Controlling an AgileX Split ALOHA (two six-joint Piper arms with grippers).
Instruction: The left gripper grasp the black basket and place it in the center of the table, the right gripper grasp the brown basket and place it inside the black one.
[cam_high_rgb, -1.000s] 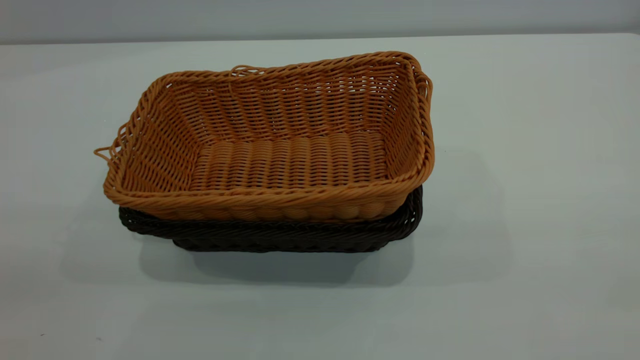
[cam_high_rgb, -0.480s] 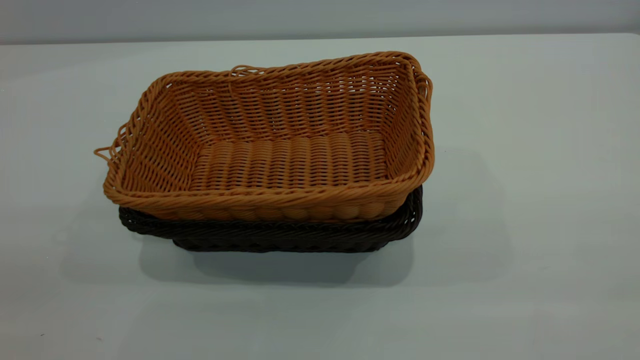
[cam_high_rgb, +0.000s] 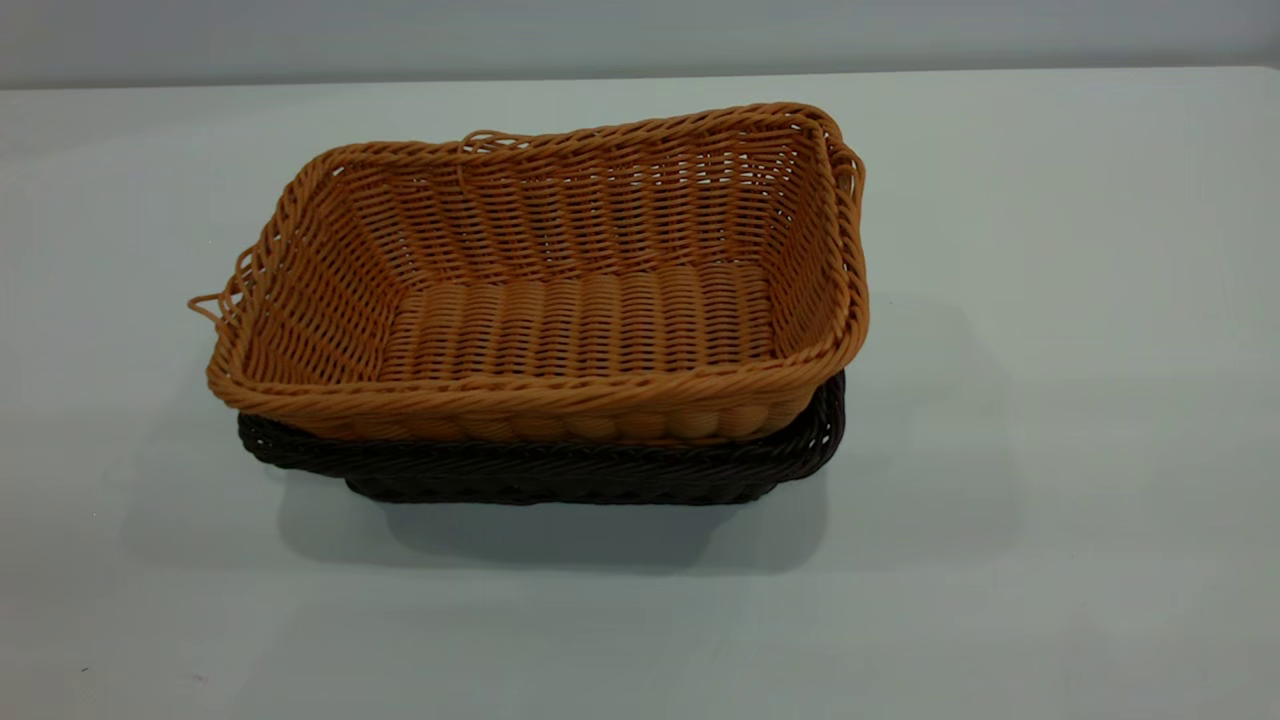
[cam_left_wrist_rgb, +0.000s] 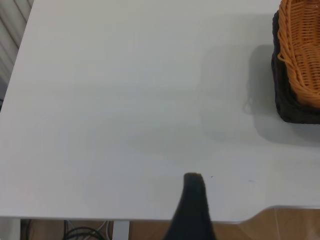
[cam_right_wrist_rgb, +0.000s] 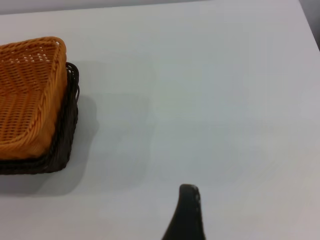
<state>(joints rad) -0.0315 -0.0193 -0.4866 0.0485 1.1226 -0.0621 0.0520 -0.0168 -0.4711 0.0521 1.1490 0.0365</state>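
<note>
The brown basket (cam_high_rgb: 560, 290) sits nested inside the black basket (cam_high_rgb: 560, 475) at the middle of the table (cam_high_rgb: 1050, 400). Its right end rides a little higher than its left. Only the black basket's front rim and lower wall show under it. Neither gripper is in the exterior view. In the left wrist view a dark part of the left gripper (cam_left_wrist_rgb: 192, 200) hangs over bare table near the edge, well apart from both baskets (cam_left_wrist_rgb: 299, 65). In the right wrist view a dark part of the right gripper (cam_right_wrist_rgb: 186, 215) is over bare table, apart from the baskets (cam_right_wrist_rgb: 30, 100).
A loose strand (cam_high_rgb: 205, 305) sticks out from the brown basket's left rim. The table edge (cam_left_wrist_rgb: 150, 219) with wooden floor (cam_left_wrist_rgb: 290, 225) and cables (cam_left_wrist_rgb: 80, 232) below it shows in the left wrist view. Bare table surrounds the baskets on all sides.
</note>
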